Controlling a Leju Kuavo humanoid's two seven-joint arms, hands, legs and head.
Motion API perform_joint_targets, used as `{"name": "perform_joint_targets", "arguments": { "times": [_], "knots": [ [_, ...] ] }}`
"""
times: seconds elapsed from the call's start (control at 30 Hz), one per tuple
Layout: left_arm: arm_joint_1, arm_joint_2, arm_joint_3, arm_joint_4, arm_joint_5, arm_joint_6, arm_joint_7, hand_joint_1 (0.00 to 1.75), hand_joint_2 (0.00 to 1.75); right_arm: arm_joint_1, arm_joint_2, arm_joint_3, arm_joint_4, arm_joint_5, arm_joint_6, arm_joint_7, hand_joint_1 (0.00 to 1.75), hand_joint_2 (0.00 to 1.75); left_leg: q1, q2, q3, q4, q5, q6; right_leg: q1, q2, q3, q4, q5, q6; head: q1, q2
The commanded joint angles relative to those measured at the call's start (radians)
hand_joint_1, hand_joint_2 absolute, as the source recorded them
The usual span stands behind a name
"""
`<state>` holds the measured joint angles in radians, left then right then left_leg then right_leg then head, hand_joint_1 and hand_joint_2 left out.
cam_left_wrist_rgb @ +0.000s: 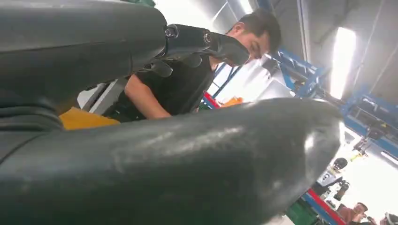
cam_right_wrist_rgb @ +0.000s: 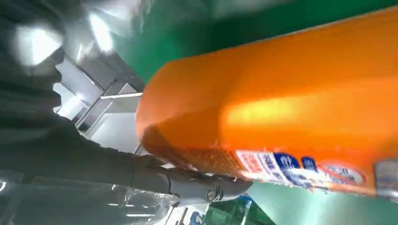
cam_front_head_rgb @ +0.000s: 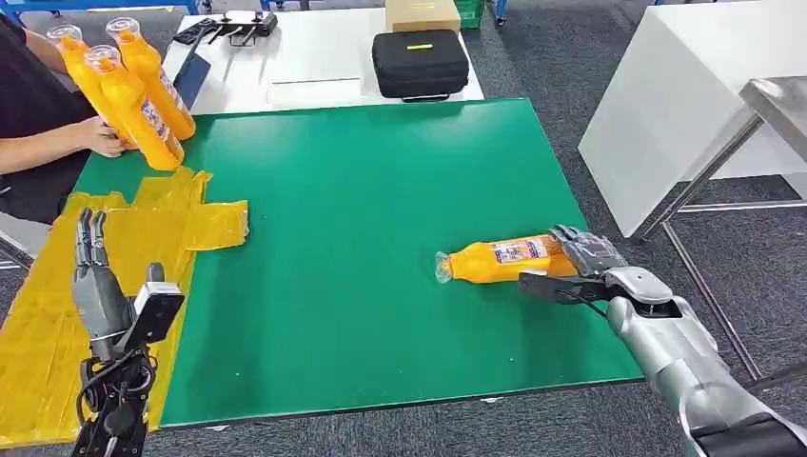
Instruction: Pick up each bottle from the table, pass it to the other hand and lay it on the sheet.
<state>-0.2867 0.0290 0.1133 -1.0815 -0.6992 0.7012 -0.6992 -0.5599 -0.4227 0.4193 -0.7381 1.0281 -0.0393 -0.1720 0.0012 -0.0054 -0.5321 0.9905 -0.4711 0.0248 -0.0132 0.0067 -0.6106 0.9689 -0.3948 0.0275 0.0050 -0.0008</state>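
An orange bottle [cam_front_head_rgb: 495, 259] with a clear cap and a printed label lies on its side at the right of the green mat [cam_front_head_rgb: 381, 181], cap pointing left. My right hand [cam_front_head_rgb: 585, 262] is open at its base end, fingers over the top and thumb along the near side; in the right wrist view the orange bottle [cam_right_wrist_rgb: 281, 103] lies close against my right hand [cam_right_wrist_rgb: 70, 154]. The yellow sheet [cam_front_head_rgb: 57, 324] covers the table's left side. My left hand [cam_front_head_rgb: 95, 276] is raised above it, fingers straight and apart, holding nothing. My left hand [cam_left_wrist_rgb: 141, 164] looms large in its wrist view.
A person [cam_front_head_rgb: 38, 124] at the far left holds three upright orange bottles [cam_front_head_rgb: 133, 95] at the mat's corner. Behind the mat, a white table carries a black case [cam_front_head_rgb: 419, 62] and a cardboard box. A white table [cam_front_head_rgb: 666, 95] and a metal frame [cam_front_head_rgb: 752, 114] stand to the right.
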Motion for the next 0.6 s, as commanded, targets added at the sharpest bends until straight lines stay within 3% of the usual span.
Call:
{"name": "perform_joint_targets", "arguments": {
  "times": [0.03,0.27,0.3,0.33,0.6],
  "knots": [
    [-0.079,0.0,-0.066,0.077,0.02,-0.003,0.001,0.0,0.0,-0.13,0.108,0.109,0.332,0.031,-0.011,0.013,0.0,1.75,0.002,0.0,0.005,-0.001,-0.001,-0.001,0.002,-0.001,0.006,-0.002,-0.001,-0.001,0.0,0.0],
    [-0.127,0.01,-0.136,0.127,0.049,-0.003,0.001,0.0,0.0,-0.191,0.159,0.144,0.414,0.053,0.009,0.022,0.0,1.75,0.002,0.001,0.007,-0.002,-0.001,-0.001,0.002,-0.001,0.006,-0.002,-0.001,-0.001,0.0,0.0],
    [-0.144,0.007,-0.138,0.143,0.046,-0.003,0.001,0.0,0.0,-0.202,0.168,0.156,0.425,0.062,0.022,0.026,0.16,1.75,0.001,0.001,0.006,-0.001,-0.001,-0.001,0.002,0.0,0.006,-0.002,0.0,-0.001,0.0,0.0],
    [-0.158,0.004,-0.138,0.154,0.051,-0.003,0.001,0.0,0.0,-0.205,0.177,0.159,0.429,0.063,0.029,0.027,1.75,1.75,0.002,0.001,0.008,-0.001,-0.001,-0.002,0.003,-0.001,0.007,-0.002,0.0,-0.001,0.001,0.0],
    [-0.157,0.011,-0.13,0.145,0.07,-0.003,0.001,0.0,0.0,-0.199,0.212,0.174,0.441,0.067,0.031,0.037,1.75,1.75,0.002,0.003,0.011,-0.001,-0.001,-0.001,0.003,0.003,0.009,-0.002,0.001,0.0,0.0,0.0]
  ]
}}
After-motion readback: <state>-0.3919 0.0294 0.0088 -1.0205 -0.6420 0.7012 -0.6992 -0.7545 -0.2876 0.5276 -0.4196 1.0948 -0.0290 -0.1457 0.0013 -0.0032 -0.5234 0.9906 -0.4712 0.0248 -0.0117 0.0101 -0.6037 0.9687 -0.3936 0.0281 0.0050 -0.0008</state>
